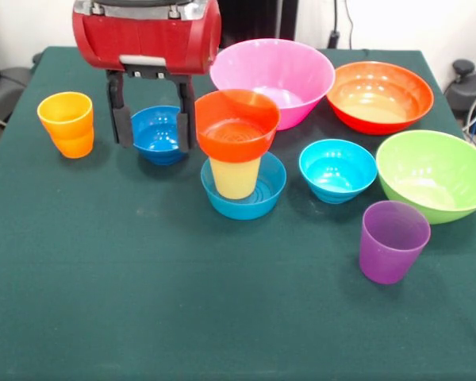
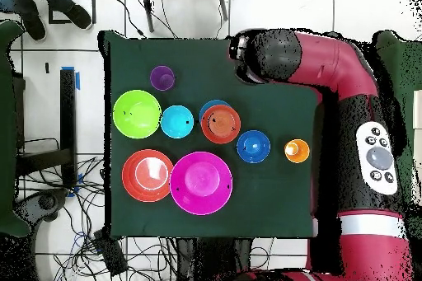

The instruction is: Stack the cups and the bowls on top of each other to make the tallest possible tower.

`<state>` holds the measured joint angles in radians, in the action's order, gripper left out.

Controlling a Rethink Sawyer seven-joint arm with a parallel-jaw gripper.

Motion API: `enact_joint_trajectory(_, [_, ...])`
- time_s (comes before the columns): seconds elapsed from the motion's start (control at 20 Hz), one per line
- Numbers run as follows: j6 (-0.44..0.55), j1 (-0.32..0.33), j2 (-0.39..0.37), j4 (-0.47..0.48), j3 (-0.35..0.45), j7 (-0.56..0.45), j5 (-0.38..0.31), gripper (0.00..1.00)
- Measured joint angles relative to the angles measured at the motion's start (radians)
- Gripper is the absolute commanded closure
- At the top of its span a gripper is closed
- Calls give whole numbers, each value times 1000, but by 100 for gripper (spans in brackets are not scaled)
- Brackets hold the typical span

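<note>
The tower stands mid-table: a mid-blue small bowl (image 1: 250, 202) holds the upright yellow cup (image 1: 235, 176), with an orange-red small bowl (image 1: 236, 123) on top; from overhead only that top bowl (image 2: 221, 124) and a blue rim show. My gripper (image 1: 153, 141) hangs open, its two dark fingers (image 1: 120, 119) high above the table, well in front of the dark blue small bowl (image 1: 159, 133) (image 2: 253, 146). They do not touch it. The orange cup (image 1: 67, 123) (image 2: 297, 151) stands left of it. The purple cup (image 1: 393, 240) (image 2: 162, 77) stands front right. The cyan small bowl (image 1: 337, 169) (image 2: 176, 121) sits right of the tower.
Three large bowls sit along the back and right: pink (image 1: 272, 71) (image 2: 200, 182), orange-red (image 1: 379, 95) (image 2: 147, 175), lime green (image 1: 435, 173) (image 2: 137, 113). The green cloth table (image 1: 143, 302) runs wide at the front. The red arm (image 2: 330, 55) reaches across in the overhead view.
</note>
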<state>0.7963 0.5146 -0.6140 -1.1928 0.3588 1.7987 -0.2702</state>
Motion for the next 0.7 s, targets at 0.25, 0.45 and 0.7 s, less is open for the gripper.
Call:
enact_joint_trajectory(0.25, [0,-25,2,0,-18,0,0,0])
enact_joint_trajectory(0.45, [0,-48,2,0,-33,0,0,0])
enact_joint_trajectory(0.7, [0,-76,2,0,-48,0,0,0])
